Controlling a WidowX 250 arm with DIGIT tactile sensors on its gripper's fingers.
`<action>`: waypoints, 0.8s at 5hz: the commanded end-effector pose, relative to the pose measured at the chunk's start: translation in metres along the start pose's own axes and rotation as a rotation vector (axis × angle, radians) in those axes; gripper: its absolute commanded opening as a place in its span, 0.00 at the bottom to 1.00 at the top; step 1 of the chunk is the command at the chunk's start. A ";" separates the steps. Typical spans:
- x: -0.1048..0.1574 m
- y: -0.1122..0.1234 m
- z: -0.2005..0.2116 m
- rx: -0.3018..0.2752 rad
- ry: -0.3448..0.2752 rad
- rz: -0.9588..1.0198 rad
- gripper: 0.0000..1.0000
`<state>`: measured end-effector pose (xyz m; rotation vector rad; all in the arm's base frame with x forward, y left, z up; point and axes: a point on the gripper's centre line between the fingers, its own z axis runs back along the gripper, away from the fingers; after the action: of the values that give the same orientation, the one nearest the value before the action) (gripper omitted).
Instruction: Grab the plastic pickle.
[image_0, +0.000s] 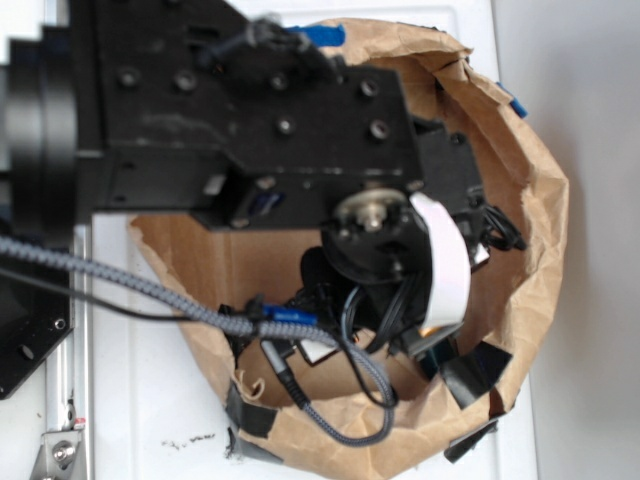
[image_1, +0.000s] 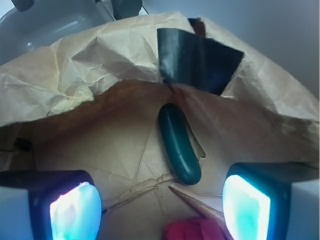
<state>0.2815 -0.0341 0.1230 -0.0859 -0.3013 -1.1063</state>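
Exterior view: the black arm (image_0: 250, 120) fills the upper left and centre of the frame, reaching down into a crumpled brown paper bag (image_0: 530, 250). A braided grey cable (image_0: 150, 295) runs from the left edge across to the lower centre. The pickle is hidden by the arm in this view.

Wrist view, left to right: the left finger pad (image_1: 75, 212) glows cyan at the lower left corner. The plastic pickle (image_1: 179, 145) lies at centre on the bag's brown floor — dark green, glossy, lengthwise up the frame, free of both pads. A black tape patch (image_1: 197, 55) sits on the bag wall above it. A pink object (image_1: 195, 231) shows at the bottom edge, partly cut off. The gripper (image_1: 161, 210) stands spread wide, nothing between the pads — pickle just beyond the gap.
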 end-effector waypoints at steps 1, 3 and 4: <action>0.014 0.002 0.015 0.052 -0.030 -0.043 1.00; 0.005 0.001 -0.021 0.072 0.051 -0.073 1.00; -0.001 -0.009 -0.035 0.019 0.082 -0.143 1.00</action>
<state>0.2777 -0.0351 0.0800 -0.0195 -0.2131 -1.2056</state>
